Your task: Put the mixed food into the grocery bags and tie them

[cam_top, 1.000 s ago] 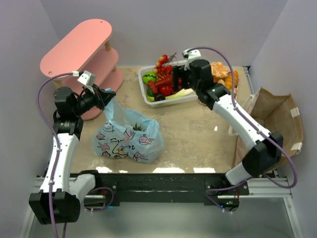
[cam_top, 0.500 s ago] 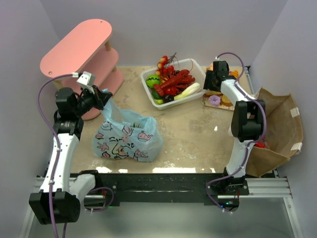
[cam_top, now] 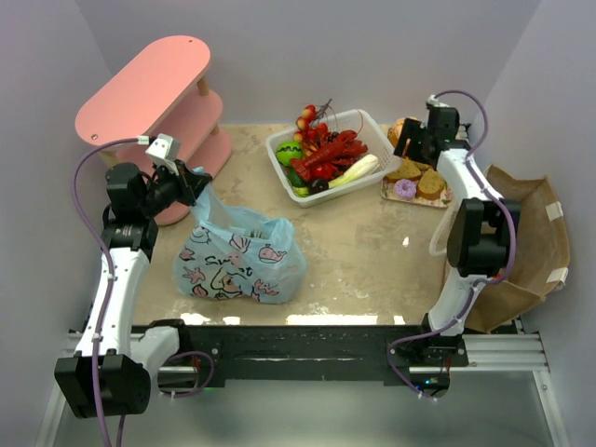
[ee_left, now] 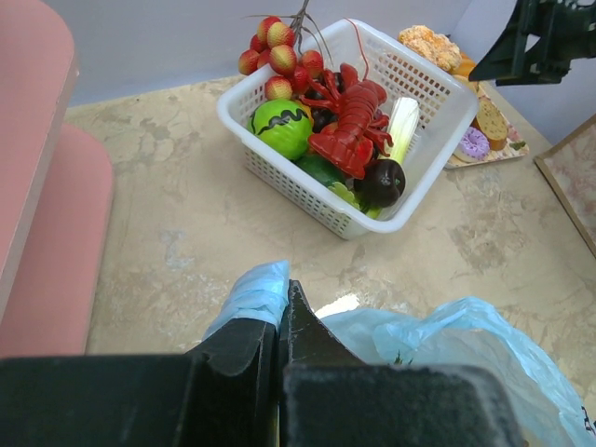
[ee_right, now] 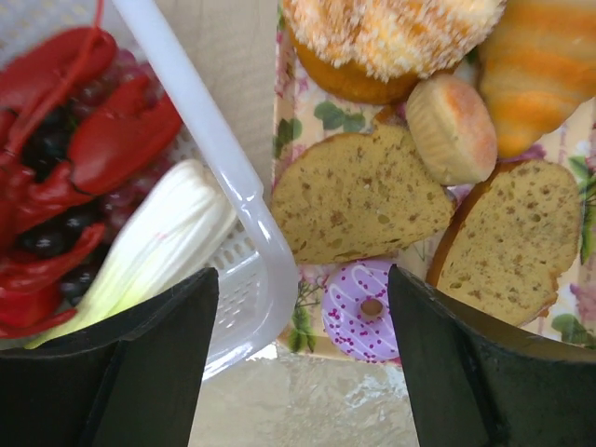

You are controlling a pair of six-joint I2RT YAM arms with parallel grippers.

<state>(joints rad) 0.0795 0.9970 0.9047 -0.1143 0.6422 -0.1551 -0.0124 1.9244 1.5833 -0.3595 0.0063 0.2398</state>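
Blue bag (cam_top: 237,261) print: whales, perhaps lettering.

Lobster (ee_right: 112,140) cut at edge; blue bag (cam_top: 242,265) hides its contents.

Lab test cell, plain lilac walls (cam_top: 372,56), beige tabletop (cam_top: 363,251), toy food (cam_top: 326,154)

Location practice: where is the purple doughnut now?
The doughnut lies right-rear in the top view, on the floral tray, beside bread slices, right of the white basket.
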